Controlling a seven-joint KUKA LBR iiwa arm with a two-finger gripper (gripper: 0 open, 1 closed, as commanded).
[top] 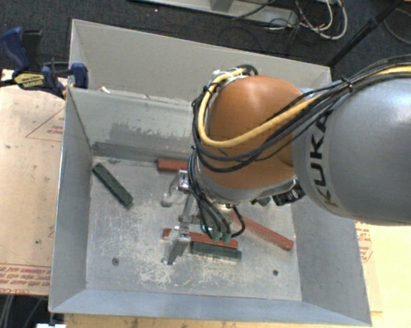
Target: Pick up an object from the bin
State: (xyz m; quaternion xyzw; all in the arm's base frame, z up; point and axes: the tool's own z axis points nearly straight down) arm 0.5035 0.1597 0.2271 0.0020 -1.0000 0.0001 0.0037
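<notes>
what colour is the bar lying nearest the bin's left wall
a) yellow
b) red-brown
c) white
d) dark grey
d: the dark grey bar lies slanted on the floor close to the left wall of the bin, while the nearest red-brown bar lies further in, toward the back.

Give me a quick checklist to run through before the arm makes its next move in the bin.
1. Gripper low over the floor, mid-bin: ok.
2. Things within its reach: a red bar and a green bar lie side by side right at the gripper: ok.
3. Those two far enough apart to take one alone: cannot tell.
4. Anything already held: cannot tell.
5. Dark bar at the view's left and far red bar at its right lie apart from the gripper: ok.
6. Bin walls well away from the gripper: ok.
</notes>
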